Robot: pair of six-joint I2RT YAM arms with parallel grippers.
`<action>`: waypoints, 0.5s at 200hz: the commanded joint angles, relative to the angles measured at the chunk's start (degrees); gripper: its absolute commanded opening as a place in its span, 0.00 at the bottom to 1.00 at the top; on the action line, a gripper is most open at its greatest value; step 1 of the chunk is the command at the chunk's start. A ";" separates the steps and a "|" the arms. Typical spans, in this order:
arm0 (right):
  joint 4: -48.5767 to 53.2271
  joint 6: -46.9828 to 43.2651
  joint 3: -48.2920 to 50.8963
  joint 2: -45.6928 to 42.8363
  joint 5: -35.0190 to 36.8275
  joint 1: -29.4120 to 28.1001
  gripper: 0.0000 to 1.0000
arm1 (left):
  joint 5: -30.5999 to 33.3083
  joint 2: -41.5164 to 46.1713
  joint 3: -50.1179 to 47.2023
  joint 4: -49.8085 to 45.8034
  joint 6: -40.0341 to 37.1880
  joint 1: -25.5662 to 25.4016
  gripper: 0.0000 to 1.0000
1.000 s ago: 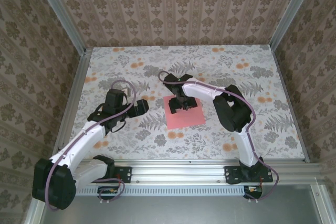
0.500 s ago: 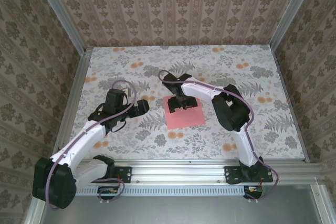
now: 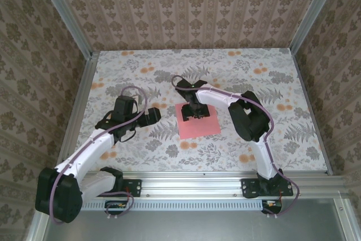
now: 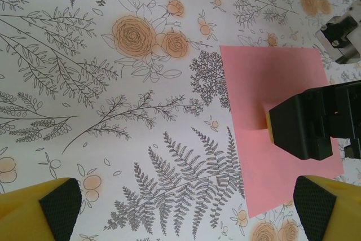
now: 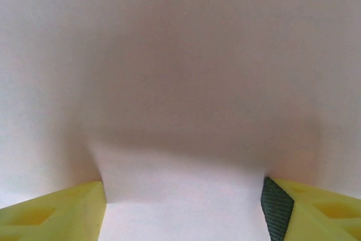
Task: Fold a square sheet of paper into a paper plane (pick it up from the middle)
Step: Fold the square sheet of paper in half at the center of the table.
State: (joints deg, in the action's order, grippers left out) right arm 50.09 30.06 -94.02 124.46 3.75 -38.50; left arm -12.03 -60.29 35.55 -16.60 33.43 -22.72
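The square sheet of paper (image 3: 202, 127) lies flat on the floral table, salmon-pink, near the middle. My right gripper (image 3: 196, 112) points down onto the sheet's far half, its yellow fingertips (image 5: 62, 215) apart and resting on the paper (image 5: 180, 55), which spans the gap between them. In the left wrist view the sheet (image 4: 265, 77) lies at the right with the right gripper's black body (image 4: 304, 125) on it. My left gripper (image 3: 153, 115) hovers open just left of the sheet, with bare table between its fingers (image 4: 53, 210).
The table (image 3: 141, 145) has a white cloth with ferns and orange roses. Aluminium rails run along its edges (image 3: 225, 178), and patterned walls (image 3: 186, 9) close in the back and both sides.
The right gripper's fingers have drawn somewhat closer together on the sheet. Both arms stay nearly where they were.
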 commanded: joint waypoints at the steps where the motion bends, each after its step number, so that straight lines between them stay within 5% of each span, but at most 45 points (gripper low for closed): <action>1: 1.62 -0.83 2.39 3.24 -1.48 -0.07 0.70 | -1.25 -0.10 1.12 0.35 -0.32 0.41 1.00; 100: 2.23 -2.19 -0.05 -5.60 -2.79 0.14 0.47 | -1.55 0.00 1.45 0.66 1.02 0.31 1.00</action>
State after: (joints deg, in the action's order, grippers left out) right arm 50.54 28.12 -94.04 123.72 2.74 -38.50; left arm -12.51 -60.29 35.55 -16.62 33.45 -22.72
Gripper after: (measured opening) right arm 0.500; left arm 0.999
